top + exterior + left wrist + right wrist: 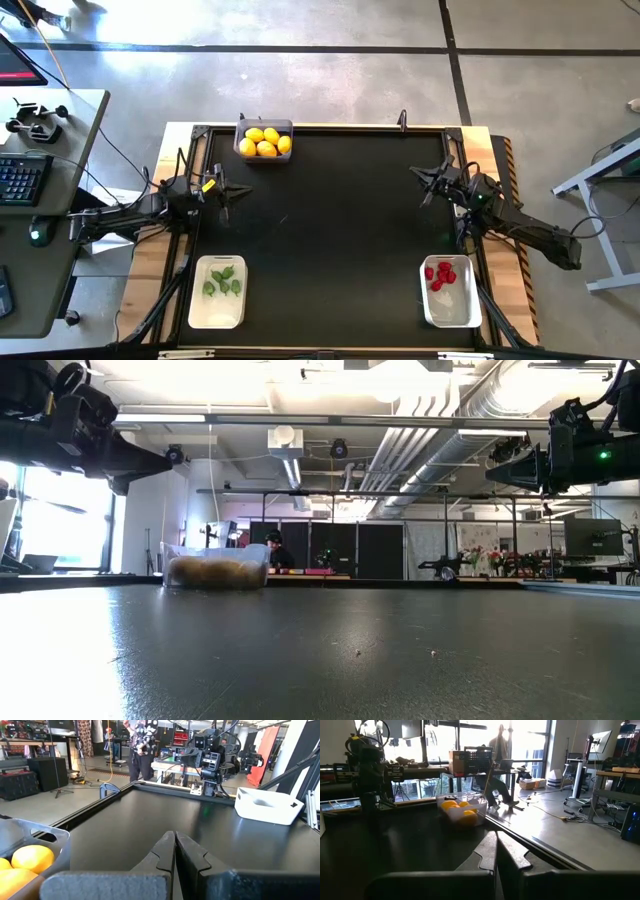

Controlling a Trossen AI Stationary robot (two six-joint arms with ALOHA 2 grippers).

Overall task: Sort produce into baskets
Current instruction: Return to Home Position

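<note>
From where I stand, all the produce is in its bins and none lies loose on the black worktop [330, 230]. The lemons [265, 140] are heaped in the dark grey bin [240, 148] at the far edge. The green chili peppers [222, 283] lie in the left white bin [215, 315] at the near edge, and the strawberries [440, 274] sit in the right white bin [452, 312] at the near edge. I'd guess these toy pieces are light, stiff and smooth-skinned, not fragile. The lemons are rounded enough to squirt out of a pinch, so they look best taken across the fat middle. The peppers are thin and small and would want a grip across the body. The strawberries taper, so the broad shoulder looks the safer hold. The left end effector [232, 189] hangs above the left side of the worktop, between the lemon bin and the pepper bin and apart from both. In its own wrist view, its fingers [162, 851] are pressed together with nothing between them. The right end effector [422, 180] hovers above the right side, well clear of the strawberry bin, and its fingers [485, 851] are likewise closed on nothing. Neither touches any fruit, bin or the worktop.
</note>
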